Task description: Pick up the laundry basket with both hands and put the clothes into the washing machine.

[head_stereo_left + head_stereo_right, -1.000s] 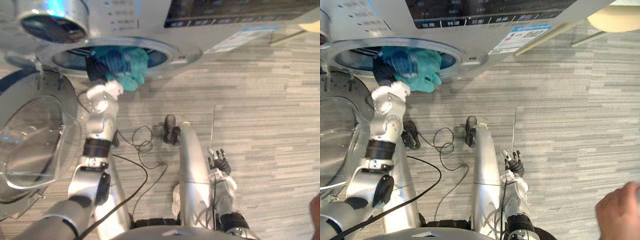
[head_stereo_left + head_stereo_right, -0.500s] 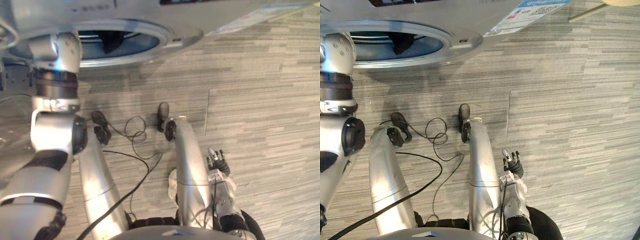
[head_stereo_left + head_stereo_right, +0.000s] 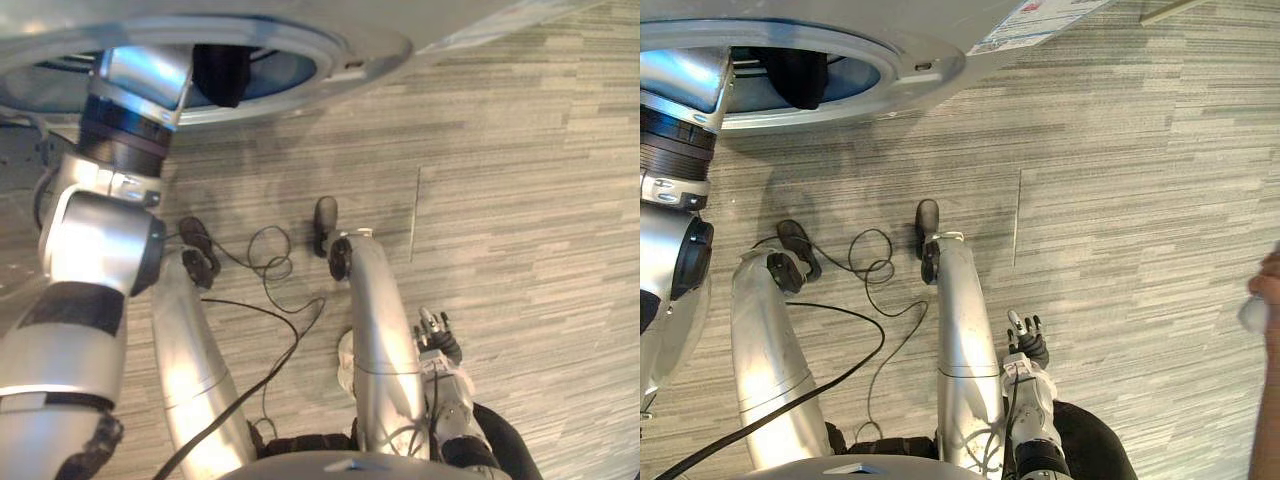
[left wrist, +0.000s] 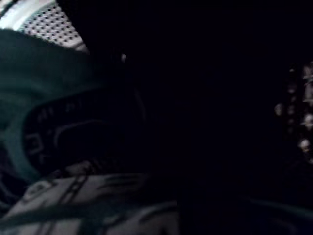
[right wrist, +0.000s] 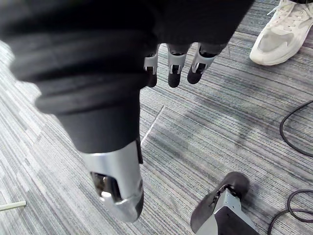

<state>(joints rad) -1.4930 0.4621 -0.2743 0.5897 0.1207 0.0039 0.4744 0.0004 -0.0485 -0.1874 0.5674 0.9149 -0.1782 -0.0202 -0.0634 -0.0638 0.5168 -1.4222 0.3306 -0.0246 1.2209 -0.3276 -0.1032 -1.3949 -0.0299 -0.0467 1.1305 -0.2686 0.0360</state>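
Observation:
The washing machine's round opening (image 3: 352,52) lies at the top of both eye views. My left arm reaches into it, and a dark cloth hangs just inside the drum beside it, my left hand hidden deeper in. In the left wrist view, teal cloth (image 4: 19,93) and a patterned cloth (image 4: 73,196) lie in the dark drum below its perforated wall (image 4: 49,23). My right hand (image 3: 1026,341) hangs low beside my body over the floor, fingers (image 5: 172,68) straight and holding nothing.
Grey striped carpet covers the floor. A person's white shoe (image 5: 279,30) stands close to my right hand. A person's hand (image 3: 1266,300) shows at the right edge of the right eye view.
The camera has tipped downward. My left arm has gone deeper into the drum, and the teal cloth that hung at the opening has gone inside. The right hand has stayed put.

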